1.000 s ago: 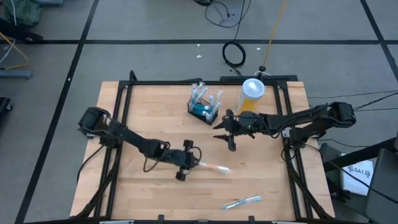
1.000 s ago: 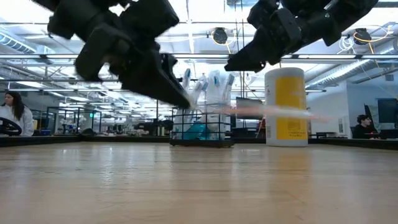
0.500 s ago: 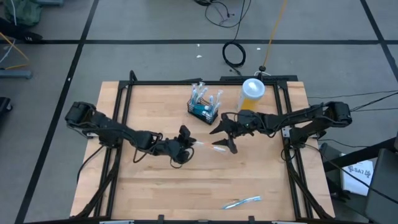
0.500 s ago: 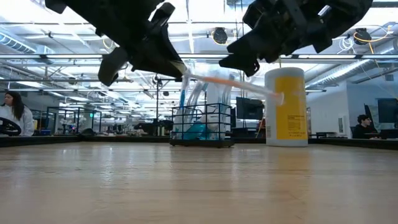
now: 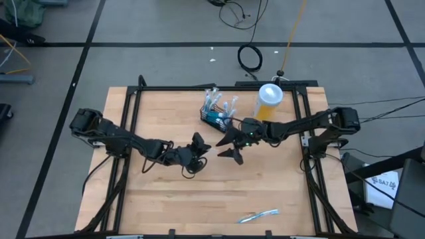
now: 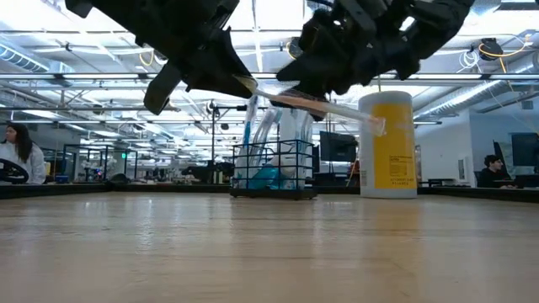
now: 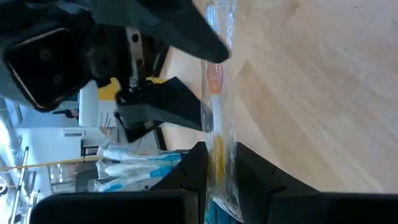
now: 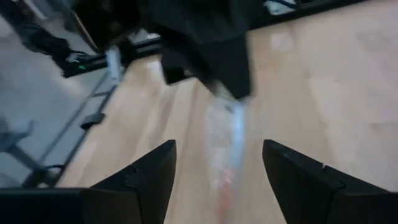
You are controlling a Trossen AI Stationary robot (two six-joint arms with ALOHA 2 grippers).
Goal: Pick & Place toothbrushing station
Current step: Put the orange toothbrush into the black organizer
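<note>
A toothbrush in a clear wrapper [image 6: 337, 108] hangs above the middle of the table, with my left gripper [image 5: 200, 148] shut on it. My right gripper [image 5: 229, 145] faces it from the table's right, open, its fingers [image 8: 152, 171] on either side of the toothbrush's free end [image 8: 227, 140]. The toothbrushing station [image 5: 217, 118], a black wire basket, stands on the far part of the table with several wrapped toothbrushes upright in it. My left gripper pinches the wrapped toothbrush between its two fingers near one end [image 7: 217, 158]. The fingers come from the table's left, slanting a little downward. The toothbrush sticks out toward my right gripper, tilted down at its free end and lifted clear of the table.
A yellow cup with a white lid [image 5: 269, 103] stands just right of the basket. Another wrapped toothbrush [image 5: 259, 215] lies near the table's front edge on the right. A black frame [image 5: 133, 106] borders the tabletop.
My left gripper has risen and gone toward the far edge, rolling its wrist; the toothbrush, already off the table, now hangs higher in the air. My right gripper has moved toward the table's left until its fingers stand about the toothbrush's free end.
</note>
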